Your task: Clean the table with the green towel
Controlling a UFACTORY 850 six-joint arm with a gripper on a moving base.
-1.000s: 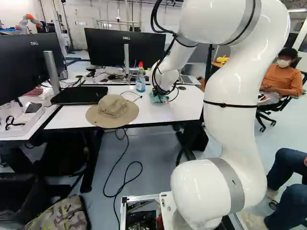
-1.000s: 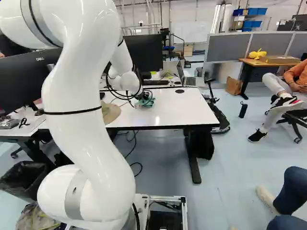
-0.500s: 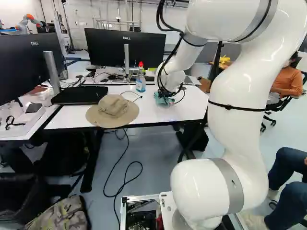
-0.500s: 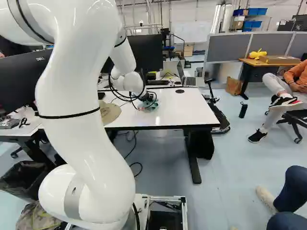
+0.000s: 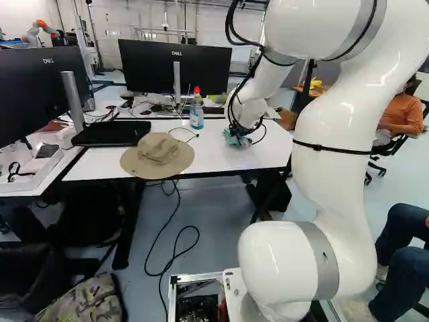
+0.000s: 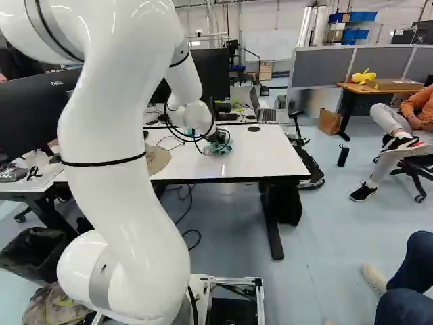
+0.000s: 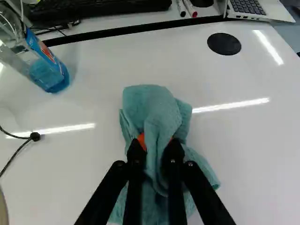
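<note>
One soft green cloth towel (image 7: pixel 154 110): lies bunched and creased on the white tabletop (image 7: pixel 262 154), folded up between the fingers, loose ends spread out around them.
Black two-fingered gripper (image 6: pixel 216 137): clenches the towel from two sides, orange pads (image 7: pixel 141 139) against the cloth, tips low over the tabletop.
Clear plastic bottle with blue liquid and red top (image 5: pixel 196 111): stands on the tabletop, apart from the towel, left of it in the left base view.
Tan fabric brimmed hat (image 5: pixel 157 153): lies near the tabletop's front edge, well apart from the towel.
Thin black cable (image 7: pixel 16 153): runs over the tabletop between hat and towel.
Round black disc (image 7: pixel 224 43): sits in the tabletop, ahead of the gripper.
</note>
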